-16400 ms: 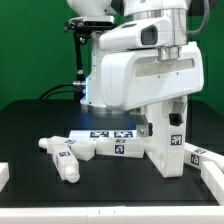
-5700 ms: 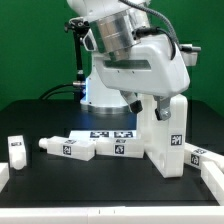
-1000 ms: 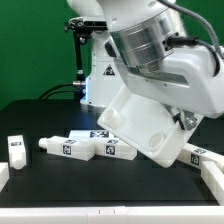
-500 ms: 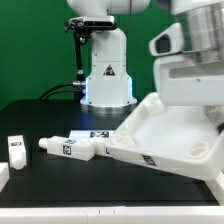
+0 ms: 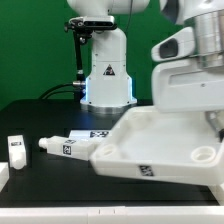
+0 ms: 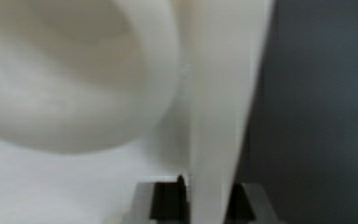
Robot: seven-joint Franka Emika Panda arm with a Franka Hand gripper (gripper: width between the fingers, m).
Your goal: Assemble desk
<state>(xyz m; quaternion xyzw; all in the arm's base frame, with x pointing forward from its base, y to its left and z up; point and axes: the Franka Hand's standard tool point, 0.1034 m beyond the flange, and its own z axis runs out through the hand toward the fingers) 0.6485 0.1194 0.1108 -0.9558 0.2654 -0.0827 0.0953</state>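
At the exterior view's right, up front: tabletop clear of the table, hanging in the air, tilted, hollow underside up. Raised rim all round, round socket near its right corner, square tag on the front edge. Low left corner down close by the lying leg; can't tell if touching.

Above it, big white arm reaching down to the far right side of the panel. Can't pick out the fingers in that view (hidden past the panel and the frame edge).

On the wrist view: gripper clenched on the tabletop rim. Thin white wall running straight between two dark fingers, pressed from both sides. Curved white hollow on one side of that wall, dark table on the other. Blurry, very close up.

Rest of the table, exterior view's left: leg lying alone near the edge, tag facing the camera. Lying leg just to its right, on its side, tag showing, far end hidden behind the tabletop. Marker board flat behind the lying leg, partly covered by the panel. Base at the back, green backdrop behind.
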